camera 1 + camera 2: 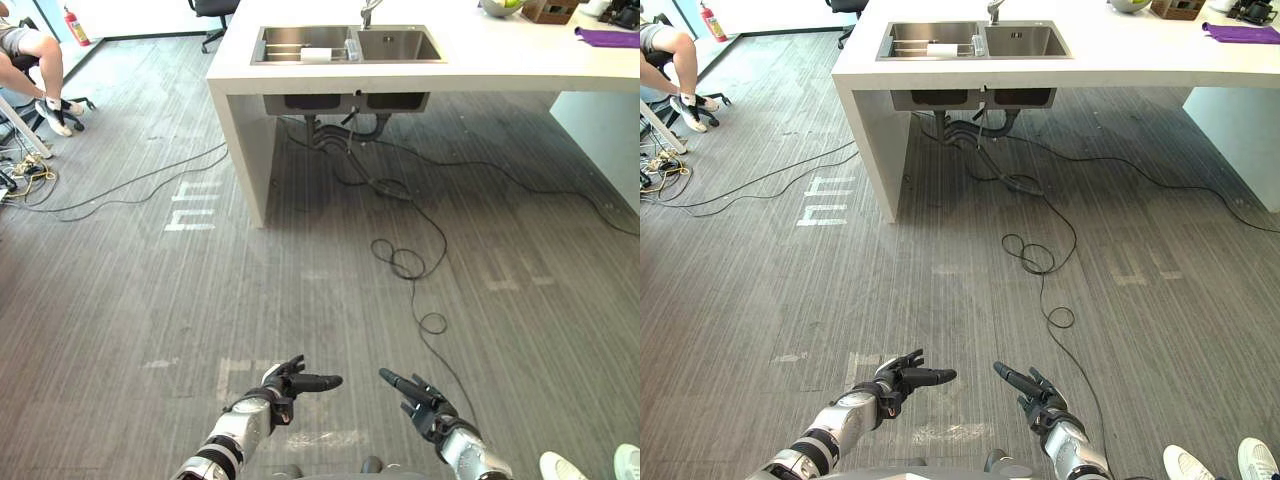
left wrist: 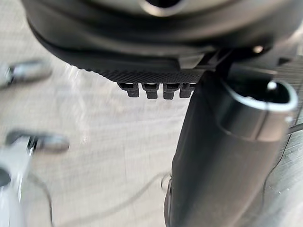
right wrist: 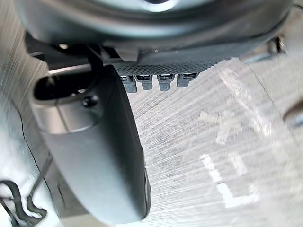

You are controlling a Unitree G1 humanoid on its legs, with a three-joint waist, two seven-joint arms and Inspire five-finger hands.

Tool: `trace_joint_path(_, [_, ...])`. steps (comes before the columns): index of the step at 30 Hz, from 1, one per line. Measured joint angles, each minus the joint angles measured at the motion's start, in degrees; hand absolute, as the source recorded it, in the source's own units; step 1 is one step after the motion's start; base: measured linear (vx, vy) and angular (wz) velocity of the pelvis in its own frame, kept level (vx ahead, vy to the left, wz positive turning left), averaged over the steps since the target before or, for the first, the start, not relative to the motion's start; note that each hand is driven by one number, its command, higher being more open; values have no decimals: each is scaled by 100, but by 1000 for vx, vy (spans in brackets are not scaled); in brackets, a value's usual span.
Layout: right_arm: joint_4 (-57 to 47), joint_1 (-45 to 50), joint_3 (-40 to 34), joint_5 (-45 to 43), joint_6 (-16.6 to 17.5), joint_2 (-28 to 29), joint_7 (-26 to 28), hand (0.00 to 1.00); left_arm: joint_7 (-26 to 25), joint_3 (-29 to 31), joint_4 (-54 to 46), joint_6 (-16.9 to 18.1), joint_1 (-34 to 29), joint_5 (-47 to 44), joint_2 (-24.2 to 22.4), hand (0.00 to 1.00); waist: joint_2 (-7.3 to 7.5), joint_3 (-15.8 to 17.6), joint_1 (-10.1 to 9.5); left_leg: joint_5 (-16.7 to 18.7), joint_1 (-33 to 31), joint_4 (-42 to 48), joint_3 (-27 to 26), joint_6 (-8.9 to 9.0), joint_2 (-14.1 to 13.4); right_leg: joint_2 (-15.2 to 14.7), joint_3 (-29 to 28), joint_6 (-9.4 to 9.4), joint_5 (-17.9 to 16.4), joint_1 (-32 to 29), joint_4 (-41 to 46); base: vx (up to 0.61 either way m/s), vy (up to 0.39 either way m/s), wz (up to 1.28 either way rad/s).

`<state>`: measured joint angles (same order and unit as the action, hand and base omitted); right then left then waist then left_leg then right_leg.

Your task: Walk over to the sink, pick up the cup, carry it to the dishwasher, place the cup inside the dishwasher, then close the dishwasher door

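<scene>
A steel double sink (image 1: 400,45) is set into a white counter (image 1: 300,75) far ahead, at the top of the eye views. A clear cup (image 1: 352,48) stands at the divider between the two basins, and a white item (image 1: 315,55) lies in the left basin. My left hand (image 1: 290,384) and right hand (image 1: 422,400) hover low over the grey floor, far from the sink. Both are open with straight fingers and hold nothing. The left wrist view shows the thumb (image 2: 227,156) over bare floor. The right wrist view shows that hand's thumb (image 3: 94,156) the same way.
Black cables (image 1: 405,260) trail across the floor from under the sink. A seated person (image 1: 30,60) is at the far left. A person's white shoes (image 1: 590,465) stand at the lower right. A purple cloth (image 1: 608,37) lies on the counter. White tape marks (image 1: 192,205) are on the floor.
</scene>
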<state>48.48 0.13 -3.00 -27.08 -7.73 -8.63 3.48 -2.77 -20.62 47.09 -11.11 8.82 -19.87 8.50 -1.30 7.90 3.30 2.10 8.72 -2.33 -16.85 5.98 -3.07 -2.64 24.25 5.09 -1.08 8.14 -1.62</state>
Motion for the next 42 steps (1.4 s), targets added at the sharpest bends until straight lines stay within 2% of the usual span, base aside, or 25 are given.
trace_joint_path(4, [-215, 6, -5, 704, -87, -136, 277, 100, -254, 17, -176, -30, -141, 569, 152, 100, 0, 0, 73, 23, -1, 52, -110, 41, 6, -45, 69, 26, -20, 4, 104, 34, 31, 7])
trace_joint_path(12, [-257, 281, -3, 1040, -137, -12, 544, 100, -504, 131, -422, 34, -741, 1133, 182, 100, 32, -38, 72, 37, 9, 59, -202, 53, 36, -100, 101, 17, -16, 14, 159, 30, 26, 3])
trace_joint_path(20, [167, 717, -122, 959, 72, 219, 655, 100, -882, 802, 457, 16, -1102, 1540, 113, 100, 119, -171, 72, 39, 175, 104, -413, 34, 36, -105, 140, 9, -14, 193, 152, 4, 1, -2])
trace_joint_path(24, [464, 731, -238, 795, 346, 290, 649, 100, -936, 1029, 854, 21, -1246, 678, -23, 100, 122, -199, 69, 21, 166, 96, -416, -6, 45, -102, 170, 5, -15, 193, 128, -31, -8, 2])
trace_joint_path(25, [523, 731, -321, 793, 421, 328, 651, 100, -889, 1082, 901, 34, -1245, 537, -51, 100, 123, -201, 64, -14, 152, 69, -408, -74, 52, -99, 206, -1, -15, 192, 119, -92, -22, 13])
trace_joint_path(27, [610, 728, -348, 793, 522, 342, 654, 100, -767, 1087, 955, 125, -1250, 531, -55, 100, 123, -213, 61, -45, 137, 10, -405, -133, 70, -87, 256, -28, -15, 192, 67, -110, -24, 10])
trace_joint_path(28, [663, 724, -351, 793, 593, 349, 653, 100, -690, 1132, 965, 172, -1259, 520, -64, 100, 120, -220, 57, -113, 143, -85, -405, -238, 107, -83, 267, -90, -24, 184, 21, -113, -22, 4])
trace_joint_path(31, [698, 719, -381, 787, 668, 380, 645, 100, -665, 1135, 1026, 218, -1267, 421, -84, 100, 118, -222, 59, -200, 158, -266, -399, -376, 149, -62, 320, -226, -36, 161, -58, -123, -20, 4])
trace_joint_path(35, [748, 723, -413, 665, 705, 406, 609, 100, -482, 1181, 1144, 287, -1250, 227, -91, 100, 133, -217, 54, -282, 140, -294, -379, -510, 164, -69, 385, -286, -6, 152, -98, -158, -17, 5])
trace_joint_path(38, [838, 720, -415, 613, 833, 422, 512, 100, -121, 1182, 1237, 252, -1240, -231, -43, 100, 155, -214, 53, -301, 114, -299, -366, -539, 181, -75, 401, -307, 35, 150, -142, -107, 15, 2])
trace_joint_path(42, [962, 719, -455, 462, 847, 418, 433, 100, -37, 1182, 1343, 270, -1214, -413, -30, 100, 162, -217, 46, -305, 80, -300, -359, -546, 198, -82, 390, -302, 94, 136, -185, -8, 24, -1])
